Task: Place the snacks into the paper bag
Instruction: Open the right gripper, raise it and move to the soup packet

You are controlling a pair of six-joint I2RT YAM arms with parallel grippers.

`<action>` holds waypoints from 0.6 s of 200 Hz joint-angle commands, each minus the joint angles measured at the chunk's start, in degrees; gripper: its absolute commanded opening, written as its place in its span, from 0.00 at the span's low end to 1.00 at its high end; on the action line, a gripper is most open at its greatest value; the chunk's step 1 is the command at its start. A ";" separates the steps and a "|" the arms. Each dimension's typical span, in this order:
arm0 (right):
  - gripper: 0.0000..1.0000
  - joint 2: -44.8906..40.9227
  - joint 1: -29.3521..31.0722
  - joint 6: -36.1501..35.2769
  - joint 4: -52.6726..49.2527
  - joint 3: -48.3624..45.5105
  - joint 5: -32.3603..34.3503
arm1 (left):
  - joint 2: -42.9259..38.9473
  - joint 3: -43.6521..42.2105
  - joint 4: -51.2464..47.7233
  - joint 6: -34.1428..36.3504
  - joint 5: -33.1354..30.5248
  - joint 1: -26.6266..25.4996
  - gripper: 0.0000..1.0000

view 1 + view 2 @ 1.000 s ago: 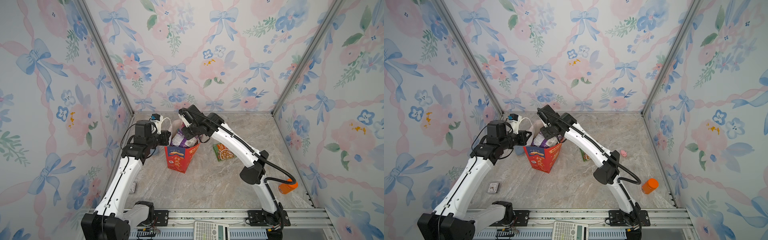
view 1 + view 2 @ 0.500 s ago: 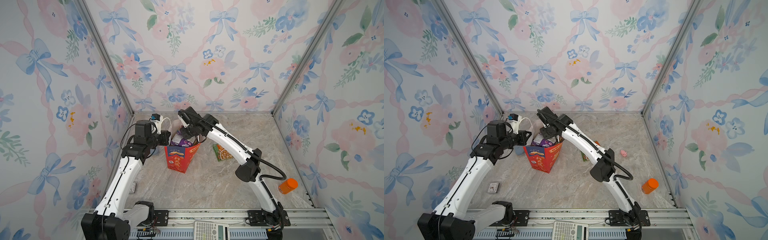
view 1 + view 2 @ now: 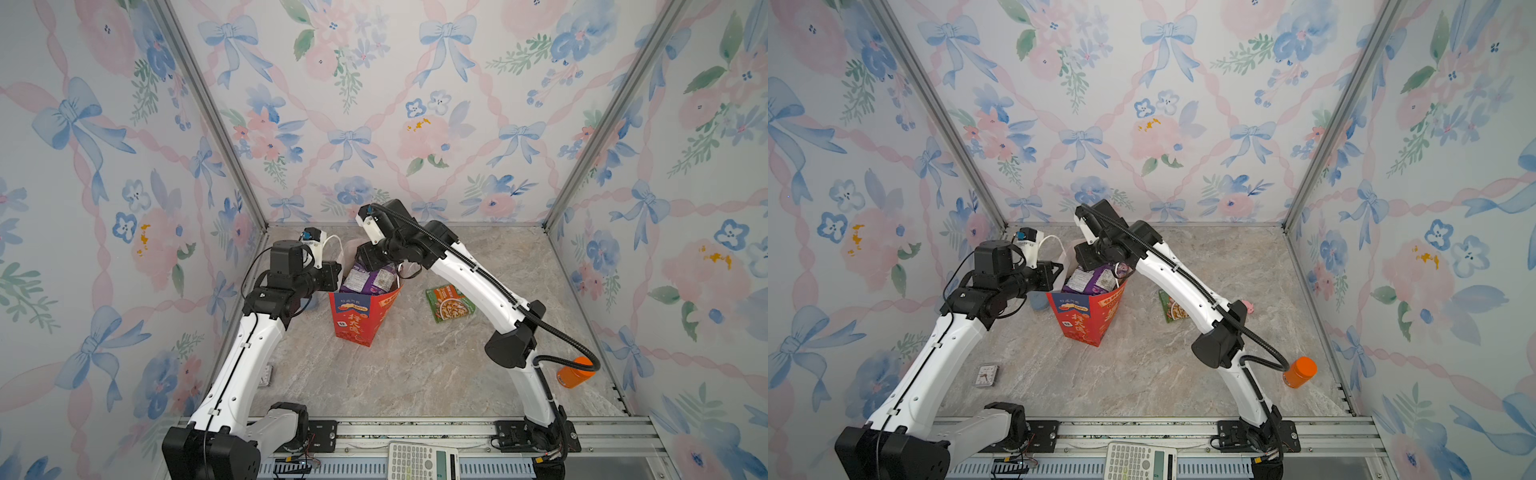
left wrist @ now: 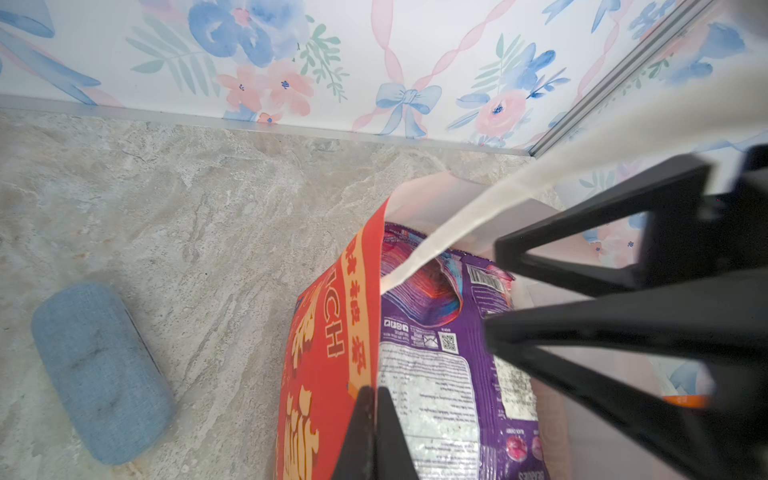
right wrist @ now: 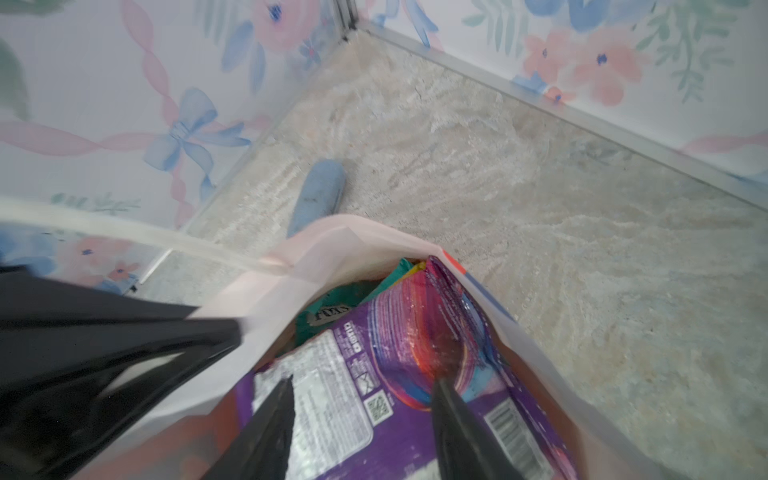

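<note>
Upright red paper bag [image 3: 356,318] with its rim pinched shut in the left gripper [image 4: 370,432], a purple packet [image 5: 415,345] and teal packet [image 5: 328,309] inside beneath the spread-apart, empty right gripper [image 5: 362,380], and one green-and-orange packet [image 3: 451,302] lying beside the bag, not yet packed.

**Two-arm unit, matched pair.**
- Left white-shelled arm [image 3: 249,345]: glossy white link covers, black joint housings. A thin black cable [image 3: 253,266] loops behind the wrist, and a small white camera module [image 3: 312,241] with a blue spot sits just behind the gripper.
- Right white-shelled arm [image 3: 469,274]: same finish. A black corrugated hose [image 3: 552,328] runs back from the wrist.
- Left gripper [image 4: 370,392] and right gripper [image 5: 361,386]: matte black, tapering, open-framed triangular fingers.
</note>
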 commanded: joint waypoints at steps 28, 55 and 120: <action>0.59 -14.92 -0.97 0.90 8.82 -8.98 -0.91 | -1.54 1.42 3.80 1.07 1.74 -0.07 0.00; 0.60 -23.63 -2.93 1.20 11.90 -20.01 3.01 | -1.41 1.39 3.83 0.98 1.74 -0.08 0.00; 0.62 -47.56 -22.04 14.57 19.94 -62.95 4.69 | -1.28 1.41 3.84 0.45 1.75 -0.09 0.00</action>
